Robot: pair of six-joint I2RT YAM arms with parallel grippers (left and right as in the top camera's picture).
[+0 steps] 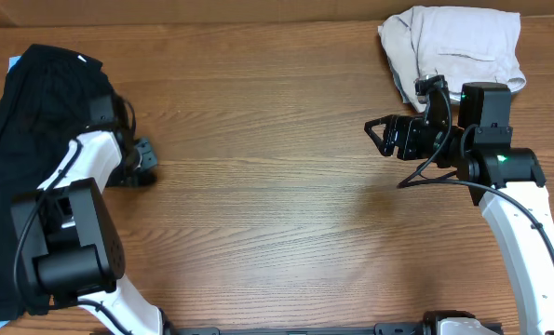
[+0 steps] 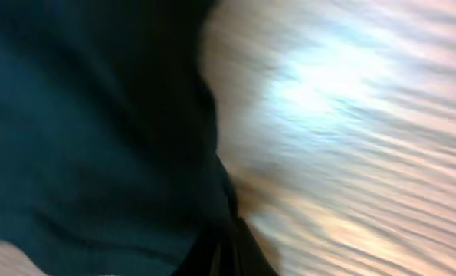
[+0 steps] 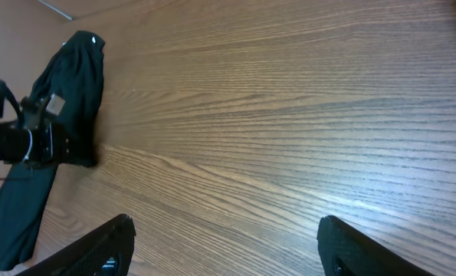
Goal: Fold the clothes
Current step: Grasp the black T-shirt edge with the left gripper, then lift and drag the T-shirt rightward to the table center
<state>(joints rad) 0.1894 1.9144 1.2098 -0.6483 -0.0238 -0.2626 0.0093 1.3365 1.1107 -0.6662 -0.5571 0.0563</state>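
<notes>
Black clothes (image 1: 34, 102) — partly out of frame

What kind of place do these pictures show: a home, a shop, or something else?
Probably a robot lab or test bench, not a home: a left arm and a right arm stand at a wooden table, with a black garment and a pale bundled garment laid at its edges.

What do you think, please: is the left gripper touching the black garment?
Yes. Overhead, the left gripper sits at the edge of the black garment; the left wrist view is blurred but shows the cloth at its fingertips.
</notes>
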